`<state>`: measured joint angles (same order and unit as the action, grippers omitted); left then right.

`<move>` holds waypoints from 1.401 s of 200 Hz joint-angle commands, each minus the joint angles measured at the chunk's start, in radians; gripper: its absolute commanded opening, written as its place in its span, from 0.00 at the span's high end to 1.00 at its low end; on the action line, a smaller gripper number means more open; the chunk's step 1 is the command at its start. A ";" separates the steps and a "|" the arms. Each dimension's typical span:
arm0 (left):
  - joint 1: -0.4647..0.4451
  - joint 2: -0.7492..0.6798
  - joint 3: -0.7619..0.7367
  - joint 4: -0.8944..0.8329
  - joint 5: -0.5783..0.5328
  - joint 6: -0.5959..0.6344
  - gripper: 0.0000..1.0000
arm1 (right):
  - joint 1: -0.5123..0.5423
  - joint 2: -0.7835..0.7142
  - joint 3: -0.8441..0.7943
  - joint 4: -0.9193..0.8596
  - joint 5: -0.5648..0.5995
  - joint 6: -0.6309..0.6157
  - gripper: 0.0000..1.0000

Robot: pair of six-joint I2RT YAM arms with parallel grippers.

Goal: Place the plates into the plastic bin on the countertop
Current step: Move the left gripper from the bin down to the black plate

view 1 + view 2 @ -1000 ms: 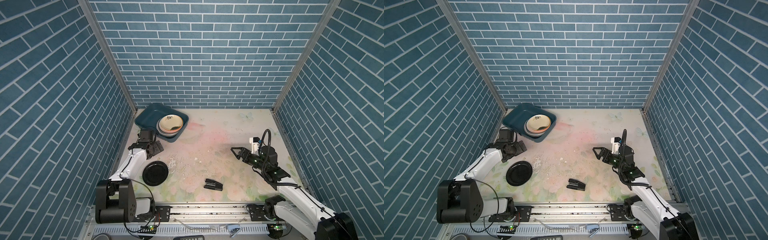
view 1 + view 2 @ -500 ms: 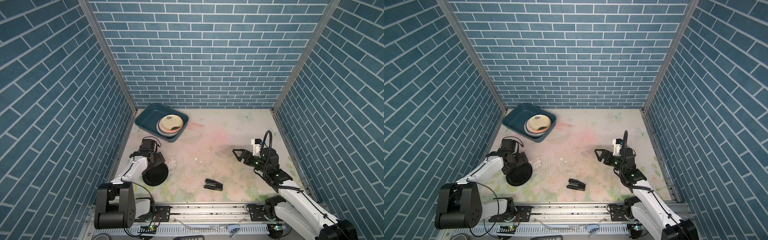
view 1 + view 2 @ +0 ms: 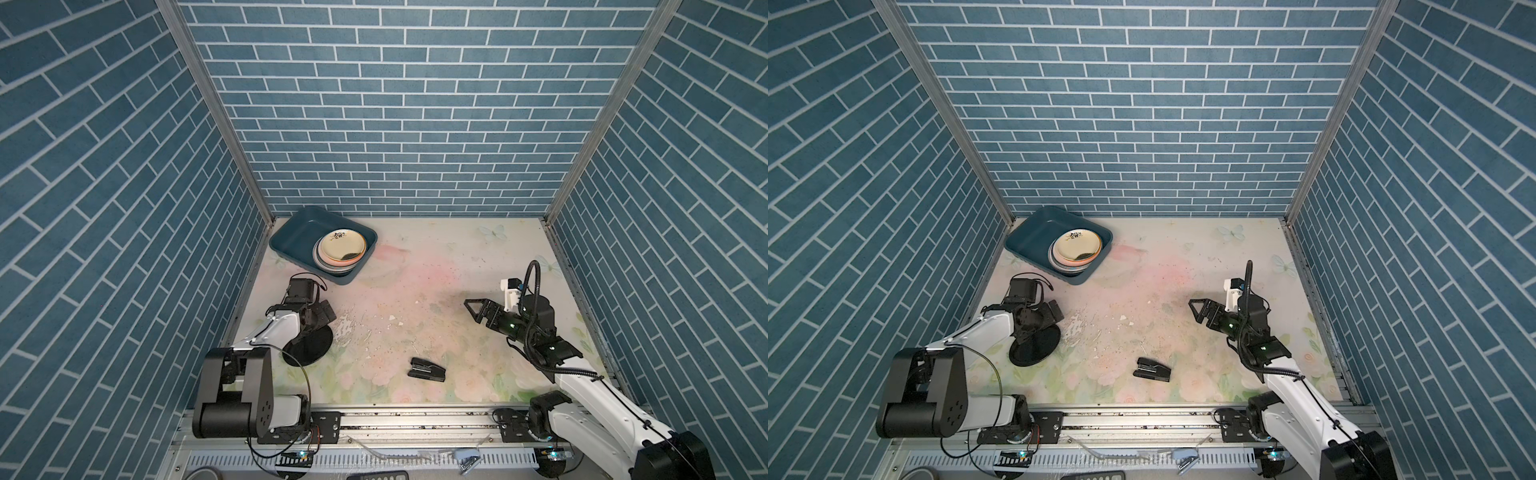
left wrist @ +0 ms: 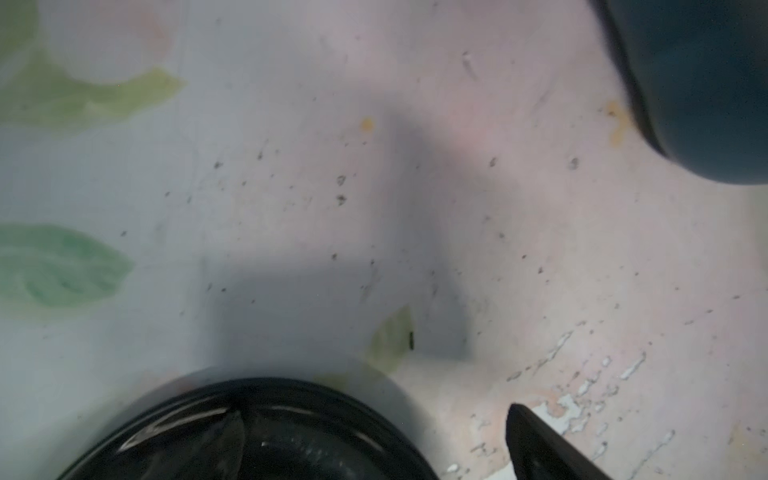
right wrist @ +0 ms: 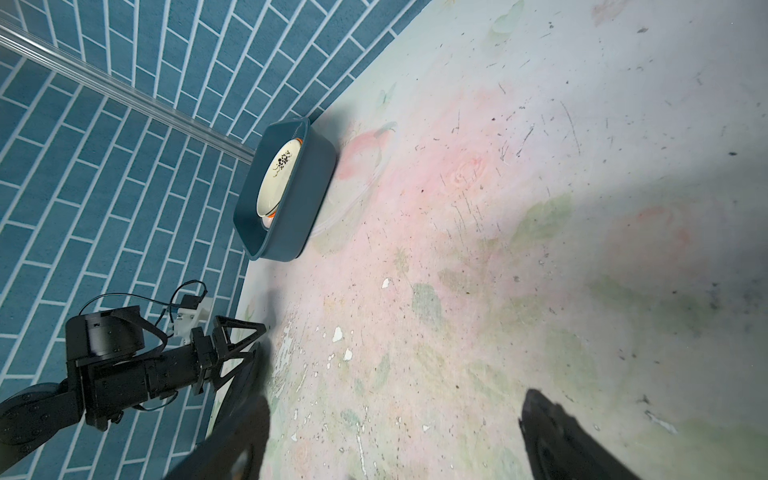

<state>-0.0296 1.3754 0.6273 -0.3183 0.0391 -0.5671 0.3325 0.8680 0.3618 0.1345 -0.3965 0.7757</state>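
Left tool (image 5: 258,341) has dropped from beside the bin (image 3: 291,232) to the black plate (image 3: 309,347), jaws spread wide, one finger inside the rim, one outside. The plate lies hollow side up on the counter (image 3: 415,291), round, no long axis. Beyond the tool, the bin sits skewed to the walls, stacked plates (image 3: 340,249) inside. Right tool (image 3: 473,309) hangs open, barely shifted.

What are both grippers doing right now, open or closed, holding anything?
Left gripper: open, straddling the rim of the black plate, not gripping.
Right gripper: open, empty.

the countertop (image 3: 436,270) bears the plastic bin (image 3: 291,239), a black plate (image 3: 316,347) and a stapler (image 3: 427,370).
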 commanded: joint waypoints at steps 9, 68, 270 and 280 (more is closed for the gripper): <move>-0.063 0.096 0.000 -0.006 0.050 -0.026 0.00 | -0.005 0.014 0.040 -0.004 0.007 -0.036 0.06; -0.209 0.159 0.065 0.016 0.053 -0.081 0.00 | -0.005 0.023 0.049 -0.010 0.007 -0.030 0.06; -0.110 -0.059 0.120 -0.109 0.090 -0.039 0.00 | -0.006 0.018 0.034 -0.002 -0.012 -0.009 0.06; -0.068 -0.094 0.101 -0.097 0.120 -0.037 0.00 | -0.006 0.022 0.031 0.004 -0.025 -0.007 0.06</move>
<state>-0.1757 1.3518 0.7521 -0.4034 0.1081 -0.6170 0.3298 0.8986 0.3824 0.1318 -0.3965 0.7769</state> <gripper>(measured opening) 0.996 0.943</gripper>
